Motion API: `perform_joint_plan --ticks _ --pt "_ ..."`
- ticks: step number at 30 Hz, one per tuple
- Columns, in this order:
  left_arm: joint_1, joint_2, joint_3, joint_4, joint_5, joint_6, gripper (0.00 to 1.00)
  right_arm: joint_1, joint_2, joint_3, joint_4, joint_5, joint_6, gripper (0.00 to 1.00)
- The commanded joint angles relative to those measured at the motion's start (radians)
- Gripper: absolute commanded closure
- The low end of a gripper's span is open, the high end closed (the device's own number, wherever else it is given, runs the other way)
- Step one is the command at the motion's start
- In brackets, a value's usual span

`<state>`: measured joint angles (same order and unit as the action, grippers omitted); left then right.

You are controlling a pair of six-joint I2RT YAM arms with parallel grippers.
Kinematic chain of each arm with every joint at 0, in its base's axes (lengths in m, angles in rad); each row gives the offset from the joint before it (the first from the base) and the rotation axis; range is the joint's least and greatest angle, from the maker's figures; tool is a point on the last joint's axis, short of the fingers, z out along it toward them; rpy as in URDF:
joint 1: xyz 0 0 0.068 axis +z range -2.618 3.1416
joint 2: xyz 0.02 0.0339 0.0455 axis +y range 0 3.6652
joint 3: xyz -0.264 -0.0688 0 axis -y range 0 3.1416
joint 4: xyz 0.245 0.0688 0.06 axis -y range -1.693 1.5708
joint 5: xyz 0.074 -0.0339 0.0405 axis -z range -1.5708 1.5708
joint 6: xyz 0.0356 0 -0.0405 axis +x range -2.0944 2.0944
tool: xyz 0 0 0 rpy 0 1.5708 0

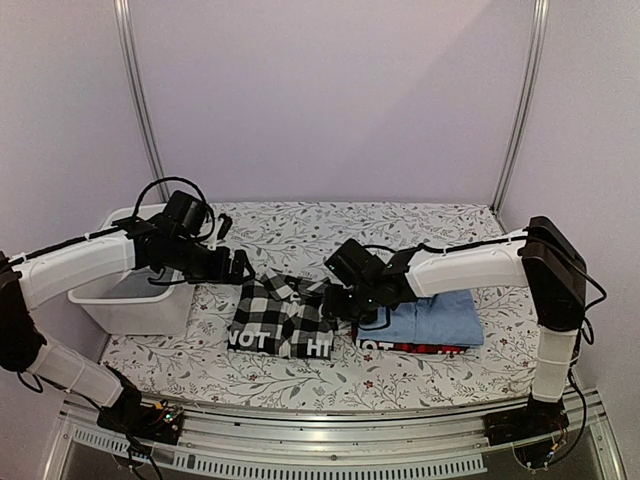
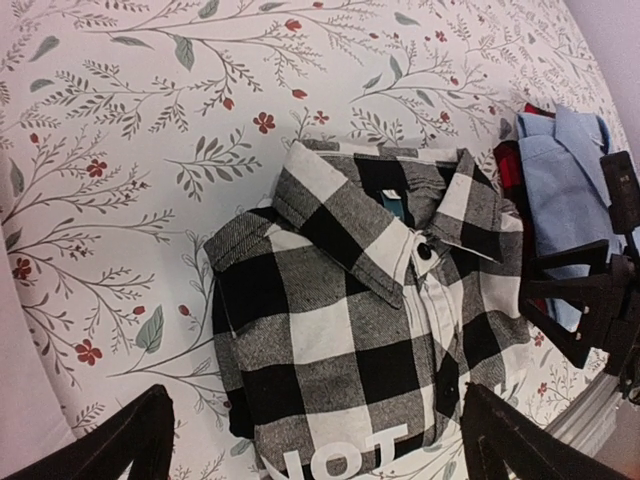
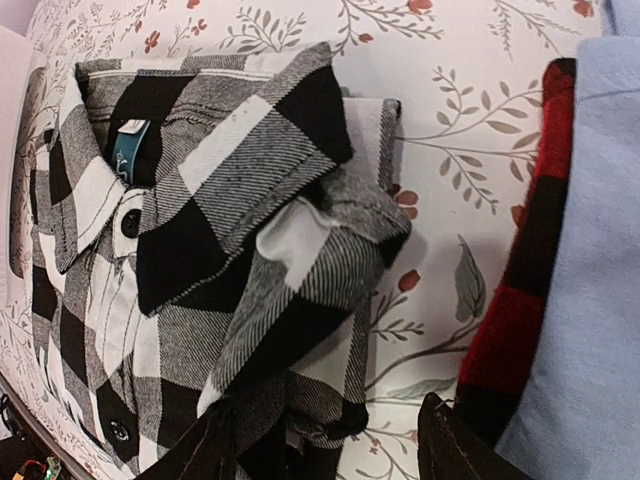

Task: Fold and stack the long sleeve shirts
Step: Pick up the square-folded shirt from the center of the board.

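The right gripper (image 3: 325,430) is spread over the folded checked shirt (image 3: 220,230), pinching nothing. The left gripper (image 2: 315,410) hangs spread above it. Beside the right gripper, the blue shirt (image 3: 600,250) tops the red-and-black shirt (image 3: 520,290). Folding looks done; stacking the checked shirt remains.

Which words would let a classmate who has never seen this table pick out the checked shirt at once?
Start at the floral table, with a white tub on its left. Between the tub and the stack of a light blue shirt on a red-and-black one lies the folded checked shirt. It alone has big black-and-white squares.
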<state>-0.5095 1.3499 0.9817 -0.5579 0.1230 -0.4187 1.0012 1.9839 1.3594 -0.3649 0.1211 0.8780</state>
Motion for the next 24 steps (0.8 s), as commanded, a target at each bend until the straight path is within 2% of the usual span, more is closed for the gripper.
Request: perform_joint_plan --ticks 1,6,13,20,24 --pt "0.014 -0.017 -0.012 0.020 0.010 -0.001 0.00 0.022 -0.127 -0.055 0.006 0.070 0.049 0.40" --pt "0.014 -0.016 -0.009 0.021 0.010 -0.002 0.00 0.046 -0.140 -0.031 0.009 0.084 0.046 0.39" --pt "0.014 -0.017 -0.008 0.015 0.008 -0.002 0.00 0.046 -0.034 0.052 -0.011 0.059 0.016 0.38" --pt "0.014 -0.020 -0.013 0.007 0.006 -0.003 0.00 0.017 0.026 0.025 -0.007 0.024 0.026 0.60" --pt "0.016 -0.020 -0.015 0.007 0.007 -0.004 0.00 0.006 0.026 -0.010 0.005 0.016 0.034 0.63"
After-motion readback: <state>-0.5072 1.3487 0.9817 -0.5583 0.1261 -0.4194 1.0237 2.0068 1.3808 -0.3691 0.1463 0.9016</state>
